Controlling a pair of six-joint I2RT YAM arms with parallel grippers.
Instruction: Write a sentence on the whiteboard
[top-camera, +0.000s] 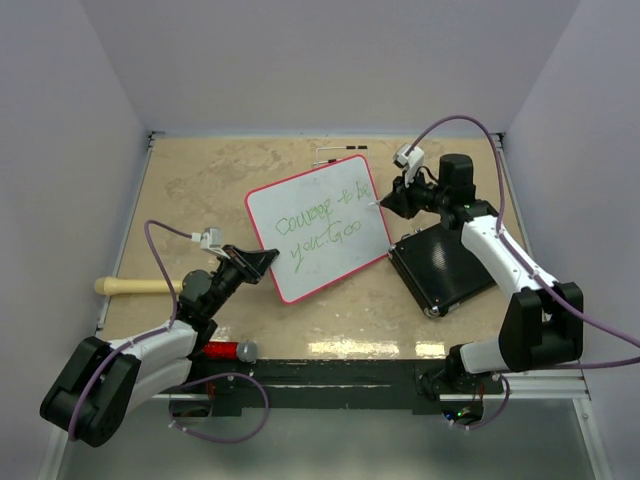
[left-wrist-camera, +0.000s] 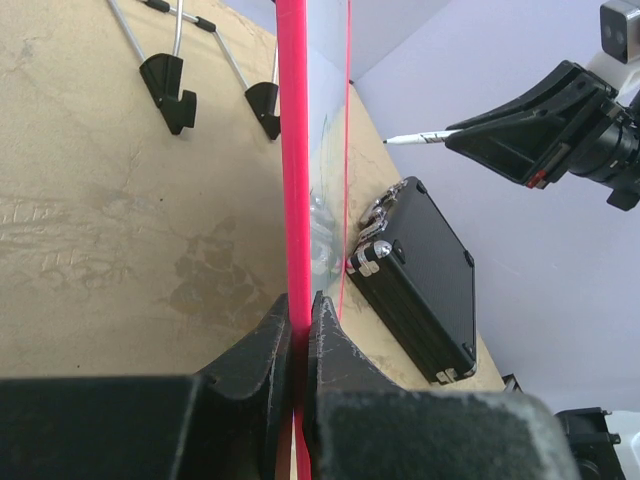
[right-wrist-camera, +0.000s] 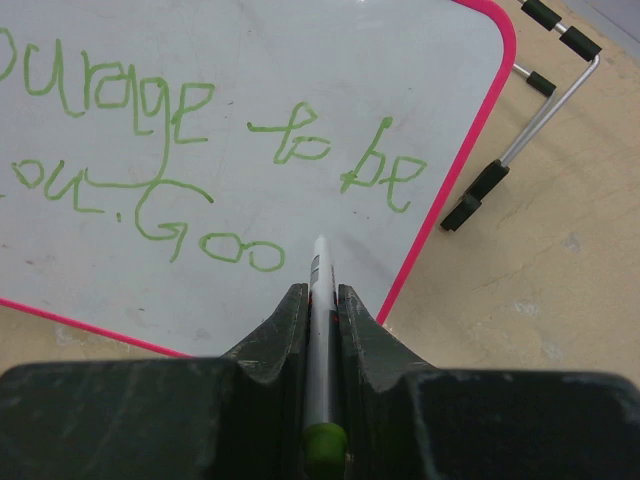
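Observation:
The whiteboard (top-camera: 318, 230), white with a red rim, stands tilted mid-table and bears green writing. My left gripper (top-camera: 262, 262) is shut on its lower left rim; in the left wrist view the red rim (left-wrist-camera: 296, 180) runs edge-on between the fingers of the left gripper (left-wrist-camera: 300, 310). My right gripper (top-camera: 388, 202) is shut on a white marker (right-wrist-camera: 320, 330) with a green end. In the right wrist view the marker tip sits just right of the written "Goo", near the board (right-wrist-camera: 230, 60). Whether the tip touches the board cannot be told.
A black case (top-camera: 440, 265) lies right of the board, also in the left wrist view (left-wrist-camera: 425, 280). The board's wire stand feet (right-wrist-camera: 480, 195) rest behind it. A wooden handle (top-camera: 130, 286) lies at the left edge. A red and grey object (top-camera: 228, 351) sits near the front edge.

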